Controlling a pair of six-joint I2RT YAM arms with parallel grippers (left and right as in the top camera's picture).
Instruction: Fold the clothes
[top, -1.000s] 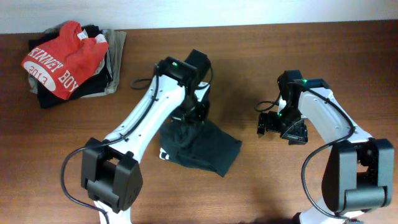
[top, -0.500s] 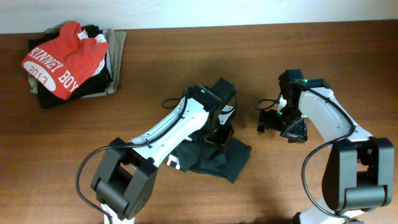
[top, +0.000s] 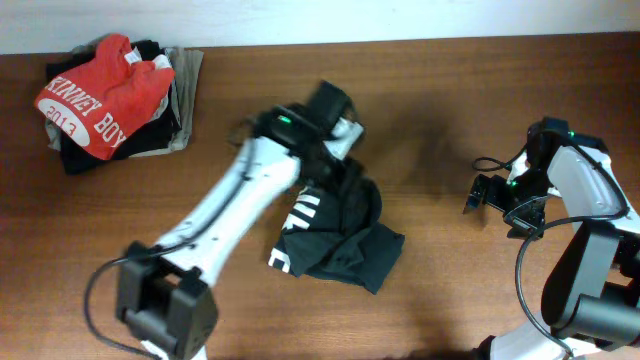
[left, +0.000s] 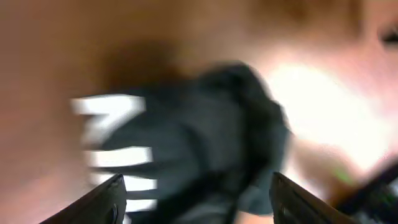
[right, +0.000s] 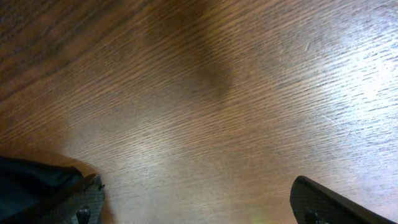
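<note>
The clothes, a black T-shirt (top: 345, 245) with white lettering (top: 304, 214), lie bunched in a loose heap at the table's middle. My left gripper (top: 338, 170) hovers over the heap's far edge. In the blurred left wrist view its fingers (left: 107, 200) stand wide apart with the shirt (left: 205, 137) beyond them and nothing gripped. My right gripper (top: 492, 200) is off to the right, apart from the shirt. It is open (right: 202, 208) over bare wood, with only a dark corner of cloth (right: 28, 180) at the lower left of the right wrist view.
A pile of garments sits at the far left corner, with a red T-shirt (top: 100, 95) on top and a beige folded garment (top: 186, 95) beside it. The wooden table (top: 450, 90) reaches the far wall.
My left gripper has opened, let go of the shirt and pulled back towards the far side. The shirt now lies bunched with its lettering showing. The right arm has swung away to the right.
</note>
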